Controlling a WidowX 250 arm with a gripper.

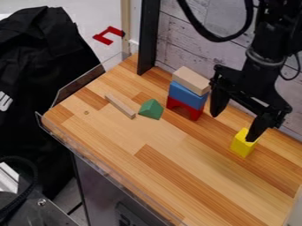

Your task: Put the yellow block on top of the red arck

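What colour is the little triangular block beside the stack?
It's green, as the camera view shows.

The arm (276, 33) is black, with a greyish ring (263, 58) round it. A thick black cable (223, 39) loops at the frame's top, right of centre. The black tool (233, 128) has a wide crossbar (251, 97) and chunky, tapering fingers (219, 99).
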